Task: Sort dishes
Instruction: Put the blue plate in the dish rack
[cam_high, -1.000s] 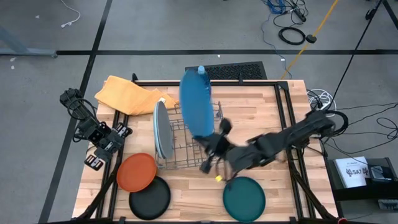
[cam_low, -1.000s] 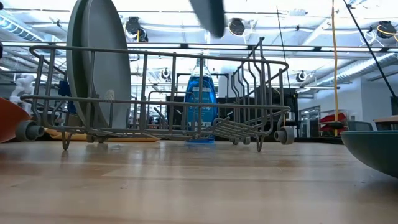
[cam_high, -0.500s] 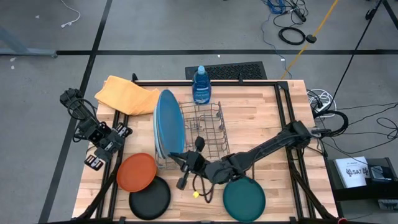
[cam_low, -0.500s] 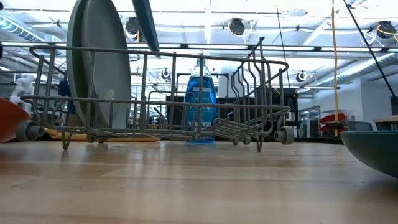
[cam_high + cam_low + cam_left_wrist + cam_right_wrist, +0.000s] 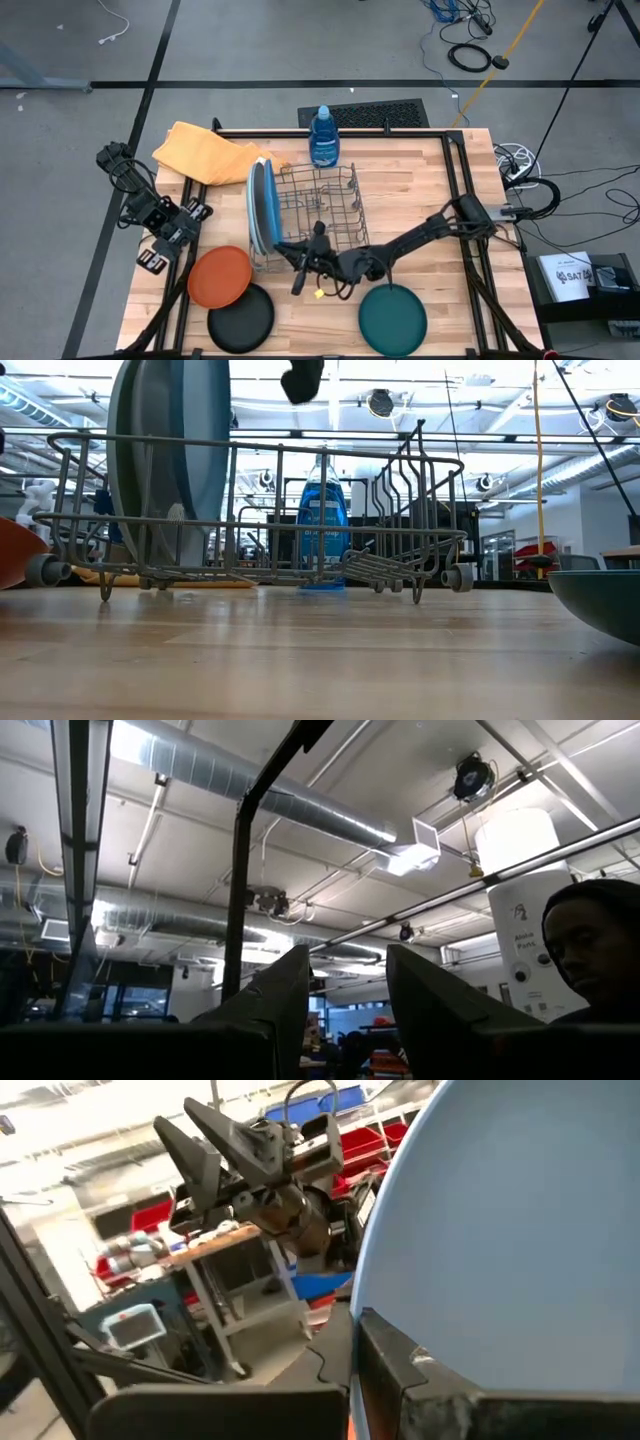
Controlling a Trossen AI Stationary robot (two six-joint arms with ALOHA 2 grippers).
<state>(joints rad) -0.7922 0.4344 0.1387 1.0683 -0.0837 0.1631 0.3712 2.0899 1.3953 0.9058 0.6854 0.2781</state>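
I've got the right gripper (image 5: pixel 283 249) reached across the desk (image 5: pixel 420 215) to the wire rack (image 5: pixel 318 215), sitting at the rack's near-left corner w/ its fingers (image 5: pixel 395 1365) clamped on the edge of the blue plate (image 5: pixel 268 208). That plate stands on edge in the rack's left-end slots, right beside the grey plate (image 5: pixel 252 210), which stands upright just outside it; in the low view the blue plate (image 5: pixel 205 460) overlaps the grey one (image 5: pixel 140 465), both approx. vertical. I can't pick out a separate light blue plate there. Orange plate (image 5: pixel 220 276) lies flat on the desk off the rack's near-left corner, black plate (image 5: pixel 241 318) touching it on the near side, dark teal plate (image 5: pixel 392 319) flat near the rack's near-right corner, under the right arm. Dish soap bottle (image 5: pixel 322 136) stands just behind the rack; yellow cloth (image 5: pixel 205 152) is bunched off its far-left corner. Left gripper (image 5: pixel 160 255) is parked off the desk's left edge, well apart from the rack, fingers (image 5: pixel 262 1010) apart, holding nothing.
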